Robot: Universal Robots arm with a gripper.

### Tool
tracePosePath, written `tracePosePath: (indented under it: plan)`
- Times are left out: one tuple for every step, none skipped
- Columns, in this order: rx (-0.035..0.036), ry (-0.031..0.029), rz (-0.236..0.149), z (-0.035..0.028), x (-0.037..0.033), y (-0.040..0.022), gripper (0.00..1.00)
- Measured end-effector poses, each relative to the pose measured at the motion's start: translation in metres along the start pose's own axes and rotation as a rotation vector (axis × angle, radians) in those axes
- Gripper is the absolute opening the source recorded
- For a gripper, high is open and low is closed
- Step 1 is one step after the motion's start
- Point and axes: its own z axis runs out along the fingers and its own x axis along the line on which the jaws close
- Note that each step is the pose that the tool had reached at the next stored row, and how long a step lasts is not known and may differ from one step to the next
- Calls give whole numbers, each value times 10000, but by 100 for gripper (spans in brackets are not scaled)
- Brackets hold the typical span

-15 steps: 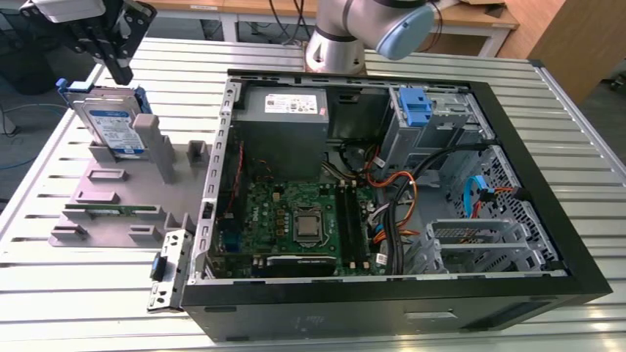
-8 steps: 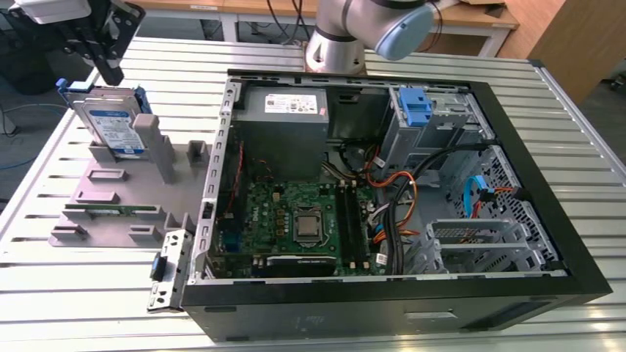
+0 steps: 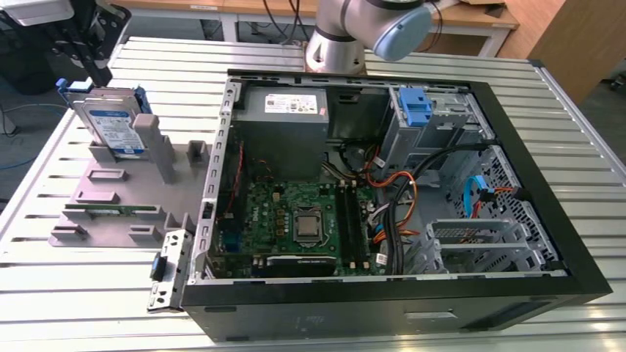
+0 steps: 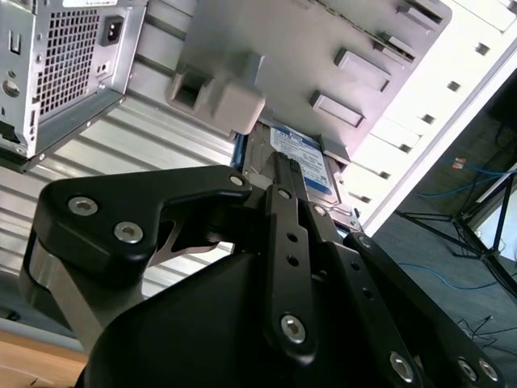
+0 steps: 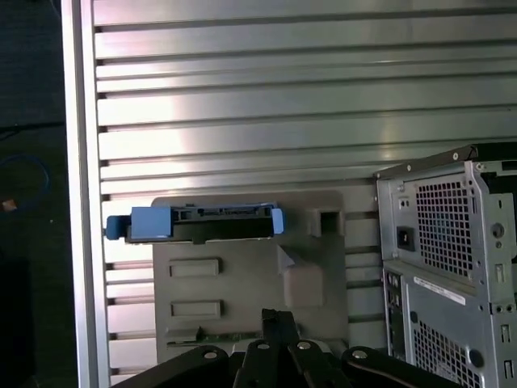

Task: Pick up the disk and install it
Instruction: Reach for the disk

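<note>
Disk point(image 3: 116, 125) upright, top edge beneath tool point(image 3: 99, 73)

Clear above the disk point(image 3: 113, 125), upright in the grey holder point(image 3: 102, 180), but crowded by a grey post point(image 3: 146, 132) just beside it on the exterior view's right. Bare surface point(image 3: 88, 282) around the holder except where the case wall point(image 3: 217, 158) stands near. Cluttered with cables point(image 3: 430, 176) before the drive bay point(image 3: 415, 106).
</note>
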Motion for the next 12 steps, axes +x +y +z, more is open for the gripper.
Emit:
tracePosePath:
  plan:
    - [0,0,0,11,15,11,11]
    - [1,1,0,21,30,24,11]
    - [1,1,1,32,45,39,11]
    - [0,0,0,42,59,54,11]
    - [0,0,-1,52,74,72,11]
    - [0,0,-1,63,88,90,11]
    - [-1,-2,0,74,105,106,11]
    - [-2,-3,1,84,114,118,11]
    - [-1,-2,0,92,122,127,11]
    - [0,0,0,97,129,133,11]
    - [1,1,1,100,133,137,11]
    - [2,2,0,100,135,138,11]
